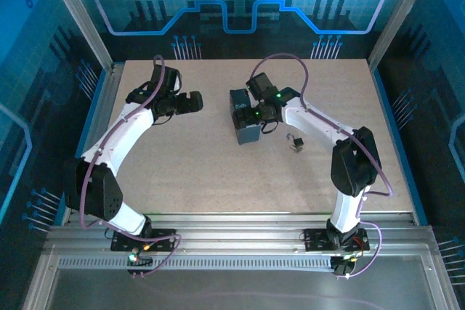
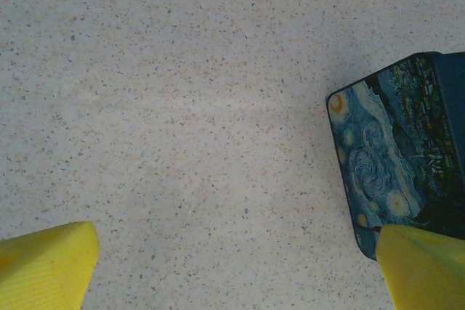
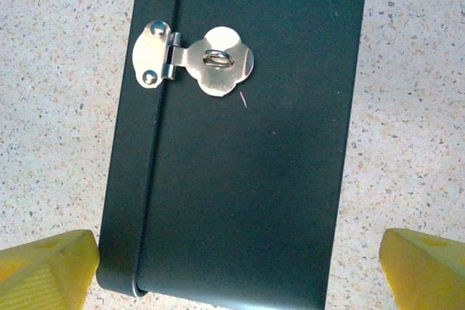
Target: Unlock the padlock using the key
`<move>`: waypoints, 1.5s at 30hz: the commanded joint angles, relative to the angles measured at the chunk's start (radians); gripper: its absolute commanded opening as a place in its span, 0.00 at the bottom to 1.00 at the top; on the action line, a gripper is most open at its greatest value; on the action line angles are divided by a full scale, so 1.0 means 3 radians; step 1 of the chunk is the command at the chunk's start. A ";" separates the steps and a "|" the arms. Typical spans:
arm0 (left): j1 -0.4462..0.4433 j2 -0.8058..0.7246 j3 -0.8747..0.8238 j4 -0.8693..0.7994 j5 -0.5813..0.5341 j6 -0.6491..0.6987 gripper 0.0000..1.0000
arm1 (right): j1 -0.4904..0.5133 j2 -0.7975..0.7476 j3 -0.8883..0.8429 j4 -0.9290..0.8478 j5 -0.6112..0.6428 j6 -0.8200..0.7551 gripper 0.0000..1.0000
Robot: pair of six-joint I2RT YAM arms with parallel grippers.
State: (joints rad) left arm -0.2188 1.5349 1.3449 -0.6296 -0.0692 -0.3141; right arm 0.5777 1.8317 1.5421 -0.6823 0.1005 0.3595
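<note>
Padlock (image 1: 296, 141): lay loose on the speckled table (image 1: 182, 172), right of centre, near the tin box but apart from it, touched by neither gripper.

Left gripper (image 2: 236, 274): you held it raised over bare table, jaws spread wide and empty, one yellow fingertip (image 2: 43, 266) at each lower corner of its wrist view. The box's painted face, a swirling night-sky print, sat off to its right. Probable reason: parked aside so as not to crowd the work.

Tin box (image 3: 247, 179): dark, at table centre. Its pale metal hasp (image 3: 192, 59) was folded over the staple (image 3: 218, 57). The staple was bare, with nothing through it, which fits the lock lying on the table.

Right gripper (image 3: 232, 274): you hung it directly above the box, jaws wide and holding nothing, a fingertip to either side of the box and clear of it. Probable reason: getting set to grasp the box.

Padlock, appearance: small, dark body with a pale glint at one end. Whether the shackle stood open, or the key sat in it, was too small to tell.
</note>
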 commanded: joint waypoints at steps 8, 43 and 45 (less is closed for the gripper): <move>0.0013 -0.0080 -0.0050 0.0031 0.0103 -0.0042 0.99 | 0.0109 0.0222 0.0167 -0.0129 0.0055 0.0131 1.00; -0.0002 -0.0065 0.0005 -0.0142 0.0559 -0.0142 0.94 | -0.0298 -0.0141 -0.1608 0.2402 -0.2310 0.1600 0.63; -0.0007 -0.0073 0.0002 -0.0179 0.0571 -0.0158 0.94 | -0.0367 -0.0124 -0.1685 0.2468 -0.2317 0.1576 0.63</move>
State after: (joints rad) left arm -0.2188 1.5398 1.3399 -0.6617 0.0769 -0.3416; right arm 0.4965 1.7664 1.0744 0.0078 -0.5522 0.7876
